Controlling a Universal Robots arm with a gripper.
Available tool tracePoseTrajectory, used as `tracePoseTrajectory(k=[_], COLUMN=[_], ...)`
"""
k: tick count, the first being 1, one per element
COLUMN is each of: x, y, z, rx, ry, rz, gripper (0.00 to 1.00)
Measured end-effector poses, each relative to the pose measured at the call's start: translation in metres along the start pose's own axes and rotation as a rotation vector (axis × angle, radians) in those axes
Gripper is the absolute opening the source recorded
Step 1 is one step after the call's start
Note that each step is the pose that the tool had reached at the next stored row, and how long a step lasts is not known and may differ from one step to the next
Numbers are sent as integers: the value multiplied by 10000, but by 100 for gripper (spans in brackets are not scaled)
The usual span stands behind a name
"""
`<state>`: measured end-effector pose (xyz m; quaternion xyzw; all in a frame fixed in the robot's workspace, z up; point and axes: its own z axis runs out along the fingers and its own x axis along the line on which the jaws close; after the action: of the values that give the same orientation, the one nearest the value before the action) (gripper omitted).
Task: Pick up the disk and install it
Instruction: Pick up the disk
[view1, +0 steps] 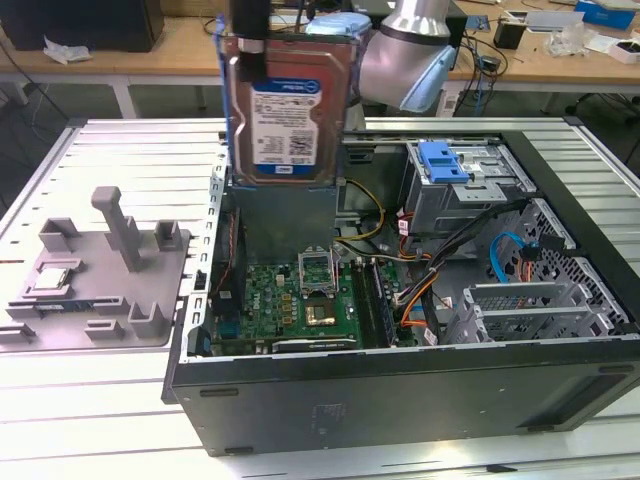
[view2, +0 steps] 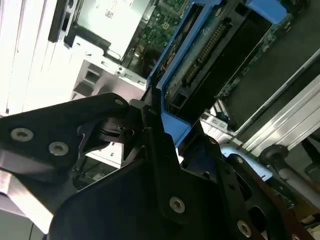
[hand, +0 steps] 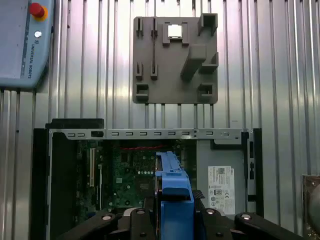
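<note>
The disk (view1: 286, 112) hangs upright above the back left part of the open computer case (view1: 400, 392) in the exterior view. Its silver face with the white and blue label is turned to the camera, and the blue bracket runs along its edges. My gripper (view1: 252, 40) is shut on its upper part. In the second wrist view the black fingers (view2: 150, 131) clamp the blue bracket, and the disk's (view2: 210, 55) connector edge points down at the case. The first wrist view looks along the bracket's blue edge (hand: 173, 192), with the gripper (hand: 172, 217) around it.
A grey fixture plate (view1: 100, 285) with pegs and a small silver chip (view1: 52, 280) lies to the case's left in the exterior view. Inside the case are the motherboard (view1: 300, 300), cables and a drive cage with a blue latch (view1: 443, 160). A teach pendant (hand: 25, 45) rests on the ribbed table.
</note>
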<state>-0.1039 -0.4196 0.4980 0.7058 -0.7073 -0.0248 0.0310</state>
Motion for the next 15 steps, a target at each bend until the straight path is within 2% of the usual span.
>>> tracePoseTrajectory(k=[2,5,7,9,10,11,15], x=[54,129,159,204,215,240,293], y=[-221,-498,-602,-757,-794,-886,-1045], z=[-18,-40,-48,-59,-62,-70,-82], rx=[-5,-10,-12,-15,-16,-19,-23], ry=[1,2,1,1,1,2,1], rz=[2,0,1,-1,1,-1,0], gripper=[36,36,36,36,36,36,36])
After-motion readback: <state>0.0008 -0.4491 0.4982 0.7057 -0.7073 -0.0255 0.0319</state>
